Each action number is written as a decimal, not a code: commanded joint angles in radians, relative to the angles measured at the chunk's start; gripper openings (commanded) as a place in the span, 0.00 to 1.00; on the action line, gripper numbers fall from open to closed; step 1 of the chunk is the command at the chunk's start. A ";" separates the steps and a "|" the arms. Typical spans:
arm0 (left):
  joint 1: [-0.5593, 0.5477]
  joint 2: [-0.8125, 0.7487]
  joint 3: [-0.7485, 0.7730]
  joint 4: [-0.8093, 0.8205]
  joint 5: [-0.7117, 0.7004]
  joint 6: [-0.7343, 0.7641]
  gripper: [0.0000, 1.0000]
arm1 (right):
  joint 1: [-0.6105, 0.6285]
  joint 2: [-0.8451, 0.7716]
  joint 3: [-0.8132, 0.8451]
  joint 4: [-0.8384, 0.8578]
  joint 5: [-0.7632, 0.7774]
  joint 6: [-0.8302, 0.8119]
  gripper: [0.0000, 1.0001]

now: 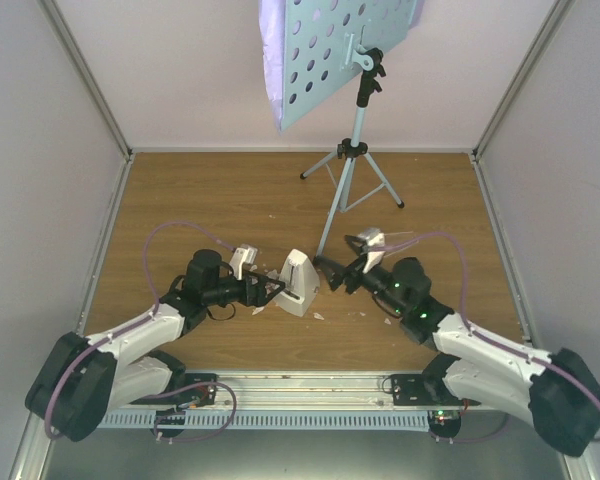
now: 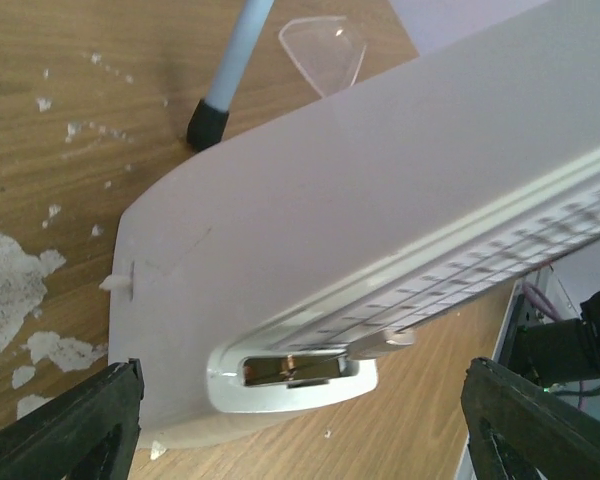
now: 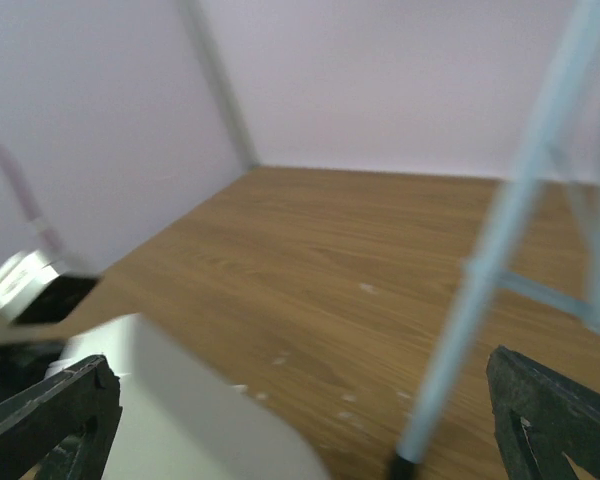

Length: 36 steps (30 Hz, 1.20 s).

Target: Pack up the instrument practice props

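Observation:
The light-blue music stand [image 1: 342,190] stands at the back middle. Its perforated desk [image 1: 340,45] is tilted, with lilac sheet-music pages [image 1: 272,70] on its far side. One tripod leg ends at a black foot [image 1: 320,256]. It also shows in the left wrist view [image 2: 208,122] and the right wrist view [image 3: 404,464]. The white metronome [image 1: 300,283] stands on the table between my grippers. My left gripper [image 1: 272,290] is open, and the metronome [image 2: 310,200] fills the space ahead of its jaws [image 2: 300,420]. My right gripper [image 1: 330,270] is open and empty [image 3: 300,425], with the metronome [image 3: 170,420] at its left.
White crumbs [image 2: 20,290] lie scattered on the wooden table [image 1: 180,200] around the metronome. A clear plastic piece [image 2: 325,50] lies beside the stand's foot. White walls [image 1: 40,150] close in the left, right and back. A metal rail [image 1: 300,390] runs along the near edge.

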<state>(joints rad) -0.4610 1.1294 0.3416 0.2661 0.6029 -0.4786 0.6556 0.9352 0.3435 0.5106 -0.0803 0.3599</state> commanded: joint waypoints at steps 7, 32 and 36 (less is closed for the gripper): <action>0.001 0.156 0.017 0.148 0.082 0.041 0.88 | -0.484 0.084 0.016 -0.330 -0.102 0.249 0.97; -0.208 -0.040 0.027 -0.006 -0.156 0.015 0.90 | -0.601 0.627 0.327 -0.491 -0.008 0.191 0.69; -0.208 -0.187 0.034 -0.133 -0.250 0.017 0.91 | -0.601 0.624 0.332 -0.506 0.046 0.199 0.70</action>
<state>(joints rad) -0.6632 1.0546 0.3698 0.2558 0.4919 -0.4706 0.0624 1.5600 0.6575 0.0463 -0.0975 0.5579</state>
